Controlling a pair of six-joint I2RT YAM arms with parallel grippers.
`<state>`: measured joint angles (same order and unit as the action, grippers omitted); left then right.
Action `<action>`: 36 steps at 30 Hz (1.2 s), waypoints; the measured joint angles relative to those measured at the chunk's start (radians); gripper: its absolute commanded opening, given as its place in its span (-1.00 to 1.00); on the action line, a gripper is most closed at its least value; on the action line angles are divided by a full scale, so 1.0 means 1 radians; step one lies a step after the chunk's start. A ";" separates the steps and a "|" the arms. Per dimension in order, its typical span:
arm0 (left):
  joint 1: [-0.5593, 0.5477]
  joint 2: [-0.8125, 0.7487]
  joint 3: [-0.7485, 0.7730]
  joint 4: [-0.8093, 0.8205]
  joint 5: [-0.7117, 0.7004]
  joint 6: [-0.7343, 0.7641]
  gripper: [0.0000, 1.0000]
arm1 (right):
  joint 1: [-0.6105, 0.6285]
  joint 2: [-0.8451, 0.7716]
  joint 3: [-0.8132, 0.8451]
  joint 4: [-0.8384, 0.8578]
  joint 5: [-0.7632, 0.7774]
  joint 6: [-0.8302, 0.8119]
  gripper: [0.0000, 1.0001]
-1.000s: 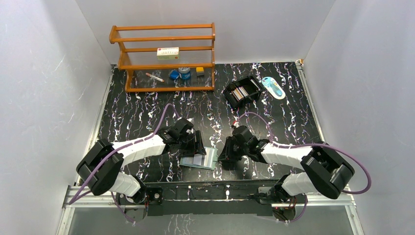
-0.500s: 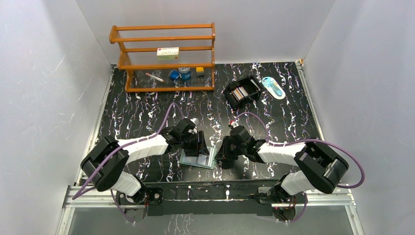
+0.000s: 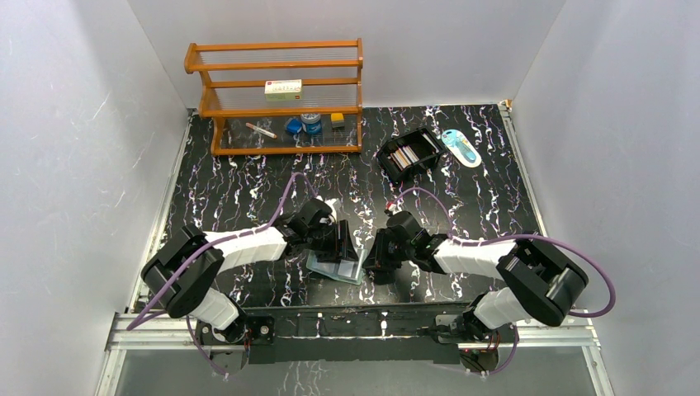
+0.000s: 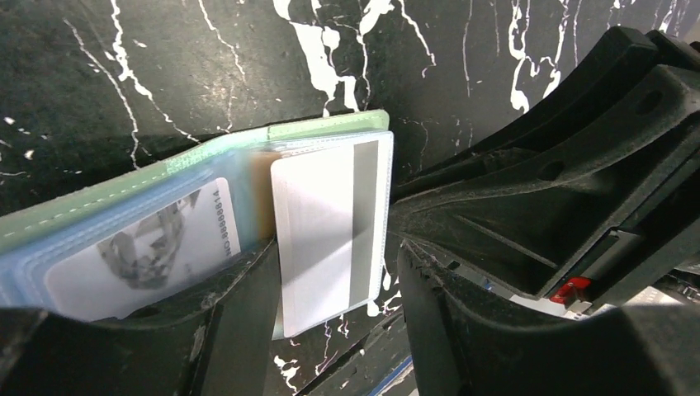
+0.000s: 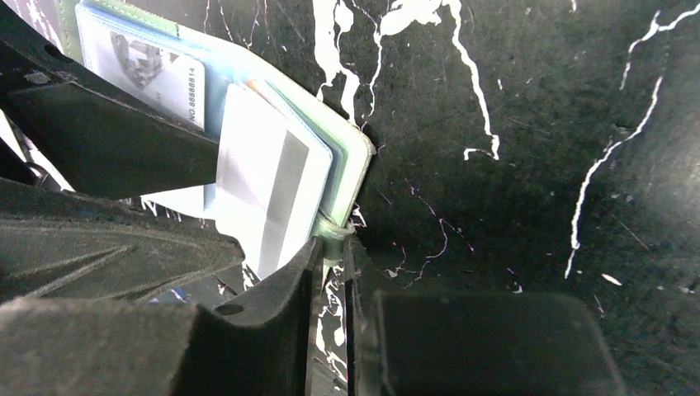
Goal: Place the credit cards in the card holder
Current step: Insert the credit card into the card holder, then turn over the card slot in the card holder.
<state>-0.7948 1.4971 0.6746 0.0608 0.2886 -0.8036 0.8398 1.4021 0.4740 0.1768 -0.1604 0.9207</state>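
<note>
White card (image 4: 326, 231) between half-open left fingers (image 4: 239, 330)

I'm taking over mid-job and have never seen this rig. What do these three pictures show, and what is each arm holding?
Two robot arms are bolted at the table's near edge, each ending in a two-finger gripper. The wide picture looks down from above and behind them. The other two come from cameras on the wrists, so the black shapes low in each are that arm's own fingers.

On the table an open card holder lies in front. At the back are a rack, a black box and a blue-white item I can't identify.

The left gripper has a white card between its half-open fingers, partly in a pocket. The right gripper pinches the holder's edge. A printed card sits in another pocket.
</note>
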 measured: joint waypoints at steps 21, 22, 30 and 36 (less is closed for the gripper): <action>0.057 -0.136 -0.004 -0.163 -0.019 -0.057 0.14 | 0.007 -0.146 0.045 -0.208 0.135 -0.026 -0.45; 0.072 -0.151 -0.004 -0.180 -0.026 -0.055 0.14 | 0.009 -0.146 0.052 -0.208 0.135 -0.024 -0.44; 0.136 -0.208 -0.004 -0.305 -0.097 -0.011 0.20 | 0.025 -0.117 0.109 -0.205 0.135 -0.019 -0.40; 0.145 -0.208 -0.028 -0.275 -0.088 0.000 0.20 | 0.025 -0.071 0.117 -0.205 0.132 -0.019 -0.40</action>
<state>-0.6495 1.2888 0.6464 -0.2138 0.2005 -0.8032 0.8646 1.3315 0.5911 -0.0280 -0.0280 0.9016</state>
